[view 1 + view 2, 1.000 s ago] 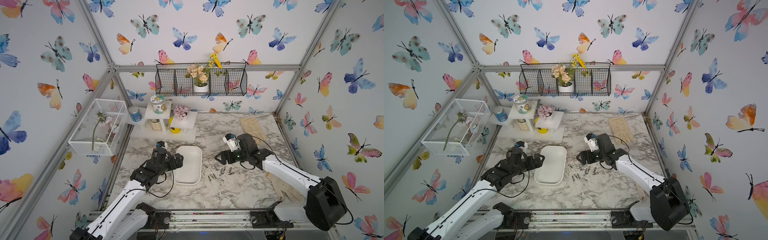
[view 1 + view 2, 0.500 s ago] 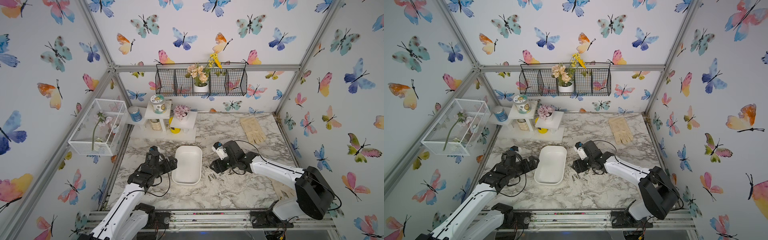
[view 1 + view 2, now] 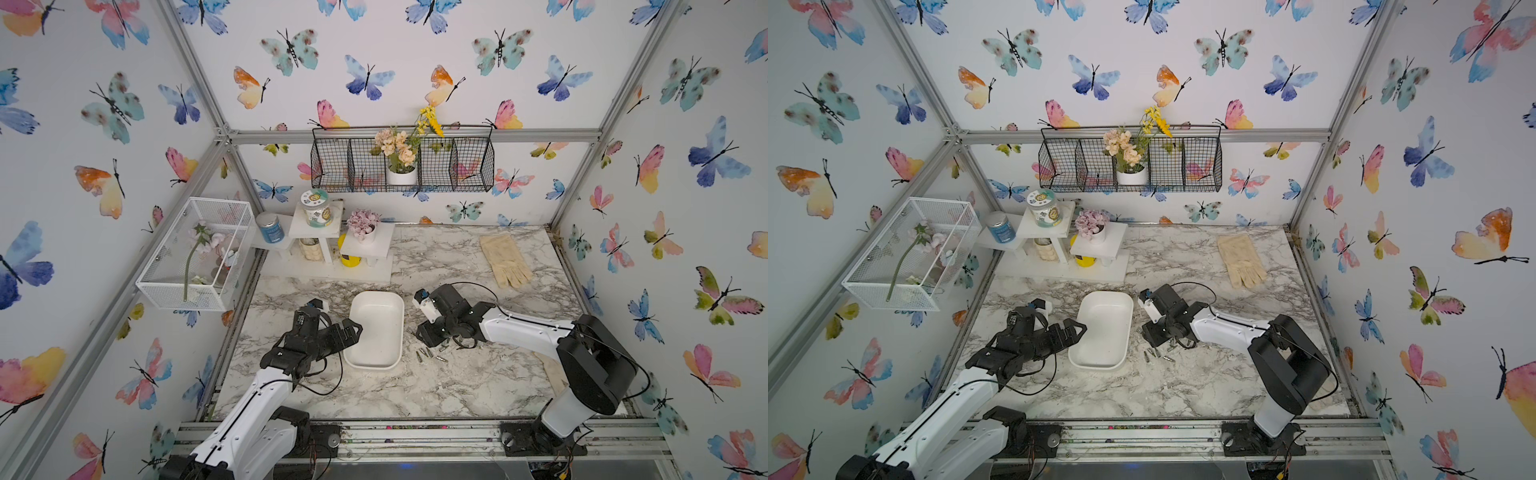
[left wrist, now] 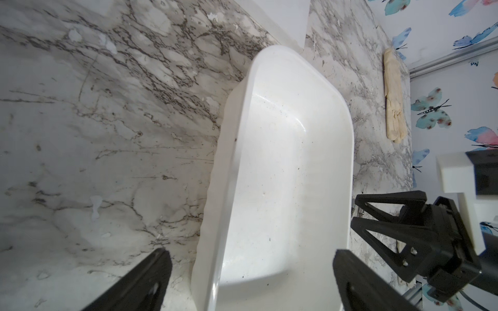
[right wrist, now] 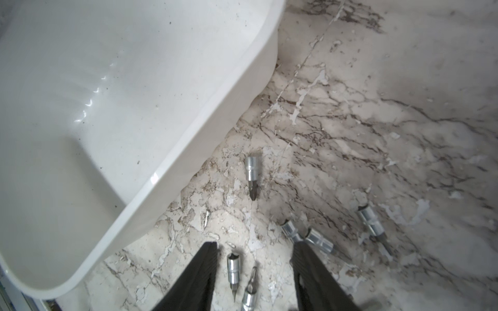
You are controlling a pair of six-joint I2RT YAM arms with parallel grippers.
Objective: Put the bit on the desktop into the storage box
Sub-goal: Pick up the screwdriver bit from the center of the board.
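Several small steel bits (image 5: 319, 241) lie loose on the marble bench (image 3: 457, 386), at lower centre in both top views, just right of the white storage box (image 3: 376, 332). In the right wrist view the right pincer (image 5: 255, 245) stands about half wide at the bottom edge. Its black fingers (image 5: 204, 269) flank two of the bits without visibly touching them. One bit lies alone nearer the box wall, and three more sit towards the lower right. The left pincer (image 4: 252, 254) gapes wide at the bottom of its wrist view, holding nothing, with a finger showing on either side of the box's end. A cream glove (image 3: 505, 259) lies at the bench's upper right.
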